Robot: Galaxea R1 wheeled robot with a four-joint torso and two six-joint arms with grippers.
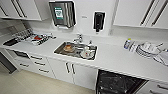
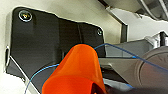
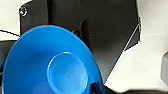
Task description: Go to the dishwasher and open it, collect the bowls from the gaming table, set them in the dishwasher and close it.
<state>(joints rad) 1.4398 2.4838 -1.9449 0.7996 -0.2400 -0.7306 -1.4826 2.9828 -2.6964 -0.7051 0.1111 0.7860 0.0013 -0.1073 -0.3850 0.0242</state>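
Jaws, right gripper (image 3: 96, 88): closed on the rim of a bright blue round shallow plastic bowl (image 3: 50, 65), by judgement, since the bowl hangs free over the robot's own dark plate with nothing under it

Jaws, left gripper: cannot tell. An orange flared plastic shape (image 2: 78, 72) sits close before the wrist camera, crossed by a thin blue cable (image 2: 120, 50); whether it is gripped is unclear

Landmark: steel sink (image 1: 58, 50) sunk in the long white counter (image 1: 112, 58), with used crockery lying in it

Dishwasher (image 1: 116, 83): under the counter, below and to the right of the sink, door already down, dark racked interior exposed

White cabinet doors (image 1: 75, 71): directly beneath the sink, shut

Stack of pale plates (image 1: 147, 50): on the counter, well to the right of the sink, above the dishwasher

Dark wall dispenser (image 1: 99, 20): above and just right of the sink

Step in hand, judged: opening and collecting are done; the robot faces the counter with the blue bowl carried, so loading is the step

Next move calls for: bending the torso low, bringing the right arm down to the open rack right of the sink, then setting the bowl where it cannot slide and letting go only once it is seated
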